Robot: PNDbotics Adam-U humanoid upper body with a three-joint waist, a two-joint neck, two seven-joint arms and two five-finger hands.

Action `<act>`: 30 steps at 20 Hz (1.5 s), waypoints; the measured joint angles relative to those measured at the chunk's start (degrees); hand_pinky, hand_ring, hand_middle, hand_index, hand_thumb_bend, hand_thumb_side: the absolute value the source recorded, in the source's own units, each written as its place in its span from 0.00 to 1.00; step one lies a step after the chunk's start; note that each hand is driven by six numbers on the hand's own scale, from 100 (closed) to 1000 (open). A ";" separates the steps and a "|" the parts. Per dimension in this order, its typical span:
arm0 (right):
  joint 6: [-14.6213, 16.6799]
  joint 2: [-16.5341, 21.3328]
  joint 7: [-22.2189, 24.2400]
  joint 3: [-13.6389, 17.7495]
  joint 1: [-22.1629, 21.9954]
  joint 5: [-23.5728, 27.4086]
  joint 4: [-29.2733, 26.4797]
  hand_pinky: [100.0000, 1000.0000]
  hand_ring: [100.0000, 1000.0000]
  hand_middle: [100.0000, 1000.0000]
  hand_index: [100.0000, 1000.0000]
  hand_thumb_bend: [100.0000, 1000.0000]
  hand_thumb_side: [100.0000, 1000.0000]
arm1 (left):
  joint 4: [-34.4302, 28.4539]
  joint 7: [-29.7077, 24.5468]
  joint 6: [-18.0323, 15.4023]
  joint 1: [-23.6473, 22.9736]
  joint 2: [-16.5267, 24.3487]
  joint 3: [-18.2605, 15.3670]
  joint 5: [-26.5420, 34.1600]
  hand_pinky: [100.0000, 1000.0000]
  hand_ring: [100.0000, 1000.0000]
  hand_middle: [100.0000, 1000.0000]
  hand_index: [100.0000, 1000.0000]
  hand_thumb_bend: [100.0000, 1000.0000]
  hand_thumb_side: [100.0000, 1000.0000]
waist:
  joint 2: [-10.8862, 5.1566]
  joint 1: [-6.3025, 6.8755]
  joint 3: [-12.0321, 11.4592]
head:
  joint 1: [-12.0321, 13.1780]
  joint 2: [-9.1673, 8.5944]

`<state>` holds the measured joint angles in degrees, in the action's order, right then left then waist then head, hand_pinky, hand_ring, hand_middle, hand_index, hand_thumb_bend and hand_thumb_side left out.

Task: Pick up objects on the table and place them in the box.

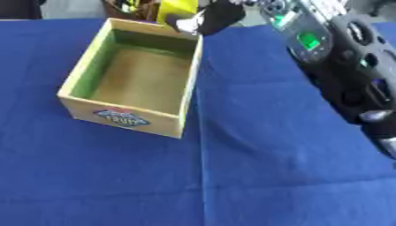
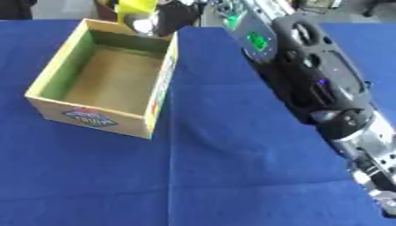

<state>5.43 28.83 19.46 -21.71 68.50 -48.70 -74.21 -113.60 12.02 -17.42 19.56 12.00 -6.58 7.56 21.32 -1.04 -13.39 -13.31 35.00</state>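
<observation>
1. My right arm (image 2: pixel 309 84) reaches in from the right edge and stretches across the blue cloth (image 1: pixel 271 167) toward the far side of the table, its black casing with a green lit panel filling much of the right-hand side of both views.
2. My right hand (image 1: pixel 213 17) is at the far edge of the box (image 1: pixel 127 112), just above its back right corner, and it looks dark and blurred there.
3. A yellow object (image 1: pixel 176 9) sits right against that hand, at the top of the picture over the box's far wall (I cannot make out what kind of thing it is, only its colour and a blocky shape).
4. My fingers seem to be wrapped on the yellow object, with a pale, shiny part showing just beneath it.
5. The box is open at the top, wooden, with a coloured label on its near wall, and it stands on the cloth on the left half of the table.
6. The inside of the box shows only its bare floor.
</observation>
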 measured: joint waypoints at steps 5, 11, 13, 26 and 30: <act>1.12 -2.62 -2.76 1.67 0.67 -5.58 6.71 0.61 0.66 0.21 0.35 0.00 0.60 | 0.00 -0.30 -0.33 1.28 -0.34 0.33 0.30 0.43 0.54 0.62 0.72 0.08 1.00 | 1.43 -0.78 -2.33 | -1.76 -0.81; 2.75 -5.06 -4.28 2.95 0.82 -10.11 11.09 0.61 0.66 0.22 0.36 0.00 0.61 | 0.00 -0.41 -0.64 2.45 -0.52 0.36 0.54 0.43 0.55 0.62 0.72 0.09 1.00 | 2.38 -1.23 -3.77 | -3.44 -1.35; 3.33 -5.66 -4.30 3.13 0.76 -11.42 12.00 0.61 0.67 0.23 0.37 0.00 0.63 | 0.00 -0.29 -0.76 2.70 -0.53 0.36 0.68 0.43 0.55 0.62 0.72 0.09 1.00 | 2.47 -1.21 -3.93 | -4.02 -1.38; 8.84 -7.02 0.59 3.15 0.04 -16.52 14.16 0.68 0.79 0.50 0.69 0.00 0.52 | 0.00 -0.06 -0.97 2.90 -0.53 0.37 0.95 0.43 0.55 0.62 0.72 0.09 1.00 | 2.47 -1.36 -4.24 | -5.94 -1.39; 9.72 -7.14 4.06 3.40 0.04 -16.30 14.13 0.71 0.82 0.58 0.75 0.09 0.52 | 0.00 -0.07 -0.96 2.91 -0.54 0.41 0.95 0.43 0.55 0.62 0.72 0.09 1.00 | 2.47 -1.39 -4.22 | -5.98 -1.39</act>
<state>15.15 21.68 23.51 -18.31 68.55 -65.01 -60.08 -113.60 11.95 -18.38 22.47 11.46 -6.17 8.51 23.79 -2.42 -17.61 -19.29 33.61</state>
